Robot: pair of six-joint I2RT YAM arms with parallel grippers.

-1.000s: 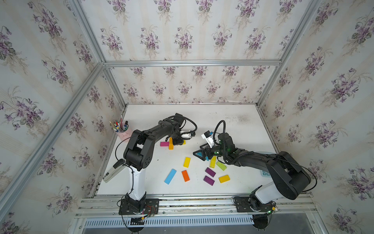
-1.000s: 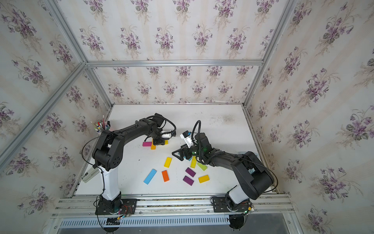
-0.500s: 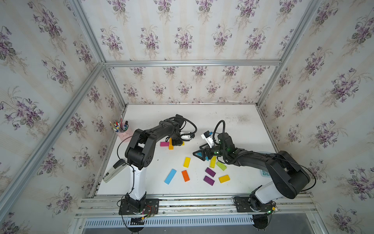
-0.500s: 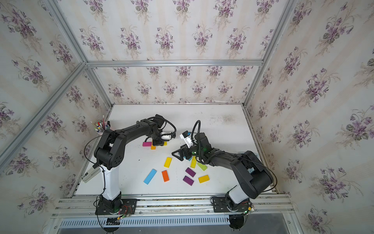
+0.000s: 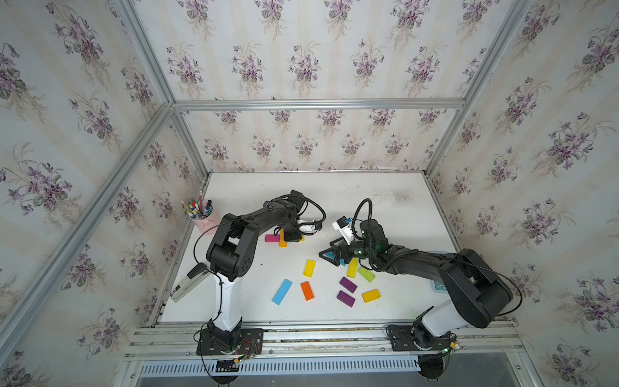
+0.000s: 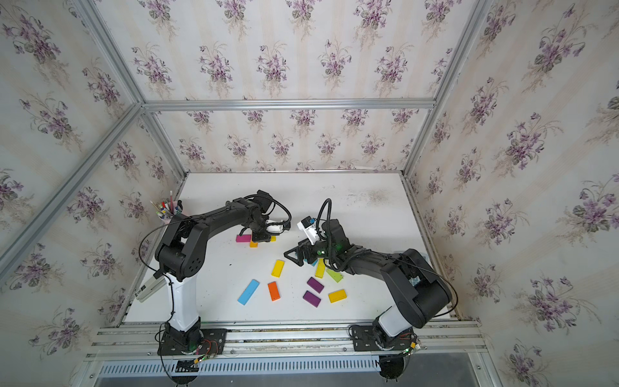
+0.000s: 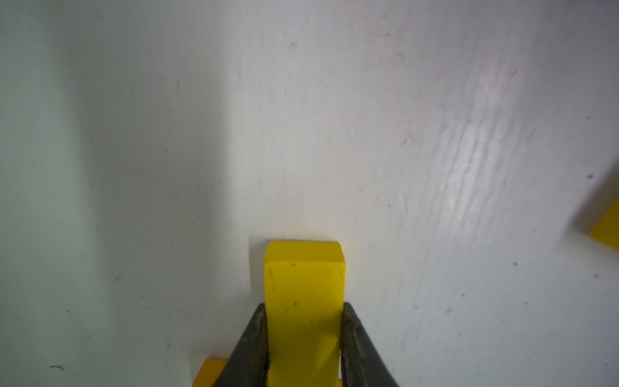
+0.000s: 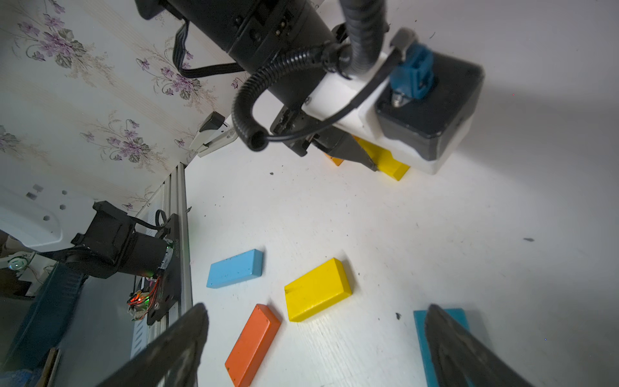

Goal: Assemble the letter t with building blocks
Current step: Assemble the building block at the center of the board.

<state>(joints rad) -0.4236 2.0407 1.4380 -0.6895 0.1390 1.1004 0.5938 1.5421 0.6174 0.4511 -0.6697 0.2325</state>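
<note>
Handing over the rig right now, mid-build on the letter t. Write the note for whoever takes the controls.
Left gripper: shut on a yellow block, low beside the pink block and an orange block.
Right gripper: open, empty, above the teal block.
Done: only those first pieces gathered.
Left: release the yellow one, then build on from the loose blocks nearer the front.

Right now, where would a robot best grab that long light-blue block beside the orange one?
Probably mid-length, across its narrow width, from straight above: the light-blue block lies flat, with free table along both long sides.
</note>
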